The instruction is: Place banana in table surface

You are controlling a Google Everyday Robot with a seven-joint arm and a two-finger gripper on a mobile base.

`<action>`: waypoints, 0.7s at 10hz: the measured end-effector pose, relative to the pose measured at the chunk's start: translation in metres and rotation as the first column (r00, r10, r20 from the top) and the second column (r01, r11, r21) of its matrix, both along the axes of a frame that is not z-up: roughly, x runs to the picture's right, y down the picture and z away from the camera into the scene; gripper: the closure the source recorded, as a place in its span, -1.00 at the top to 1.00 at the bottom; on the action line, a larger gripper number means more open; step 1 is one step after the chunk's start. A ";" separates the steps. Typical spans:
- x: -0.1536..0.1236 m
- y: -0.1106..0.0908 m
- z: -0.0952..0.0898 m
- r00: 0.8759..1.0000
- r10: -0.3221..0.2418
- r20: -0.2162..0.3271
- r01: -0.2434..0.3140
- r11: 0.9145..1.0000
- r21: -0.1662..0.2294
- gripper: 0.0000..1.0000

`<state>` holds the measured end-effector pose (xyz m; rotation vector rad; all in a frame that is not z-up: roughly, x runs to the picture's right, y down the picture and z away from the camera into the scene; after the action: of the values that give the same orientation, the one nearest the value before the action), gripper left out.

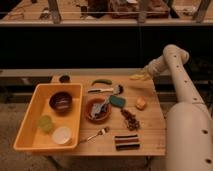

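Observation:
The banana (136, 77), small and yellow, sits in my gripper (142, 75) at the back right corner of the table surface (150, 127), a light-brown wooden top. It is held well above the table's far edge. My gripper is shut on the banana. My white arm (176, 75) comes up from the right and bends back down to it. The banana does not touch the wood.
A yellow tray (25, 122) on the left holds a brown bowl (61, 101), a green piece and a white cup. On the table are a green vegetable (102, 82), a bowl (97, 111), a teal sponge (118, 101), an orange lump (141, 103), a fork and a dark block.

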<state>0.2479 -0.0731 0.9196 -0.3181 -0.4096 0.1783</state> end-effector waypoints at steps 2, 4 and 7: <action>-0.019 0.026 0.010 1.000 0.013 0.016 -0.014 0.999 0.043 -0.86; -0.022 0.033 0.017 1.000 0.018 0.007 -0.019 0.998 0.062 -0.86; 0.000 0.029 0.026 0.998 0.051 -0.027 -0.048 0.995 0.087 -0.86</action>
<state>0.2482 -0.0445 0.9457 -0.2206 -0.3951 0.2131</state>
